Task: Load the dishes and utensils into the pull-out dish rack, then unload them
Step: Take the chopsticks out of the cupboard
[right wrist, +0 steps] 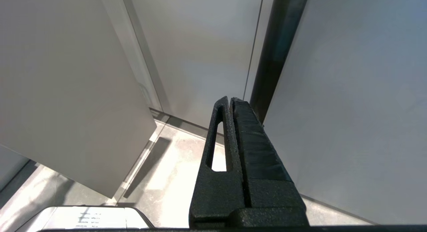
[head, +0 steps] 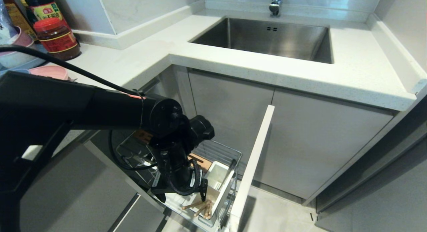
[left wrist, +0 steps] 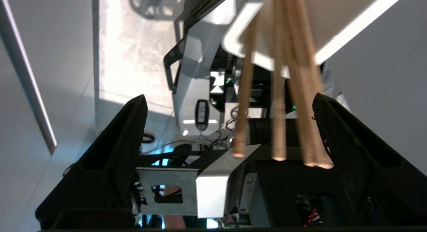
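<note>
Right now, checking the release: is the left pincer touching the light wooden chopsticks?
Cannot tell. In the left wrist view the open left pincer flanks the light wooden chopsticks, whose rightmost stick runs by one finger.

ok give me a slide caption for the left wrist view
Open left claw around wooden chopsticks standing in the white utensil box.

Chopsticks stand between the left hand's spread fingers, one side free.

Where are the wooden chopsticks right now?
In the head view, the chopsticks stick out of the white utensil box in the pulled-out rack, just below the left claw.
</note>
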Robot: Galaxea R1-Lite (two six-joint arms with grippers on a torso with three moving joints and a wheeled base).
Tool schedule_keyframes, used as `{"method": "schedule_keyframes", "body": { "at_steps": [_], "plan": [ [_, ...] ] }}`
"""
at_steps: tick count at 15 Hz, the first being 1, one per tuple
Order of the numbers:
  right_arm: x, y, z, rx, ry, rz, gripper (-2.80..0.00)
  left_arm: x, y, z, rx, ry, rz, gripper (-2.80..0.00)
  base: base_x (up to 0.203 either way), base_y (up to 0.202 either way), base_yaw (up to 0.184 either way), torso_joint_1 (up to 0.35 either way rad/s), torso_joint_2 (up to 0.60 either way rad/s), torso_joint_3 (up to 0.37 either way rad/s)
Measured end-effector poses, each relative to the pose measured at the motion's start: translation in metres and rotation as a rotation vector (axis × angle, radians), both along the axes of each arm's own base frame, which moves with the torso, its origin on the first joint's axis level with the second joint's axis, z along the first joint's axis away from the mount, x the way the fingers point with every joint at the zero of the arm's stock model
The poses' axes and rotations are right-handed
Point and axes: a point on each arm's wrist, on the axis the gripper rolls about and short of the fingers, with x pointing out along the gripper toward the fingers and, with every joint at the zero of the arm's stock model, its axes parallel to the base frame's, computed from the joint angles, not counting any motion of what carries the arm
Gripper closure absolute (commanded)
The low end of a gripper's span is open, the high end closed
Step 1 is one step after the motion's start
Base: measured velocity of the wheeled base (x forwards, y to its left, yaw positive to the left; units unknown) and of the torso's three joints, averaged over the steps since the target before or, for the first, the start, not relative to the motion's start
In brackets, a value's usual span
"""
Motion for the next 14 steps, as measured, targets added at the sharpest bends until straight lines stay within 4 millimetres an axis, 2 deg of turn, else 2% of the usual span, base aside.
{"method": "schedule_keyframes", "body": {
  "at_steps": [8,14],
  "plan": [
    [0.0,0.0,0.0,0.0,0.0,0.0,0.0,0.011,0.011,-0.011,0.041,0.018,0.03,-2.8,0.0,0.0,0.0,0.0,0.0,0.0],
    [0.0,0.0,0.0,0.0,0.0,0.0,0.0,0.014,0.023,-0.02,0.091,0.055,-0.032,-2.8,0.0,0.0,0.0,0.0,0.0,0.0]
  ]
}}
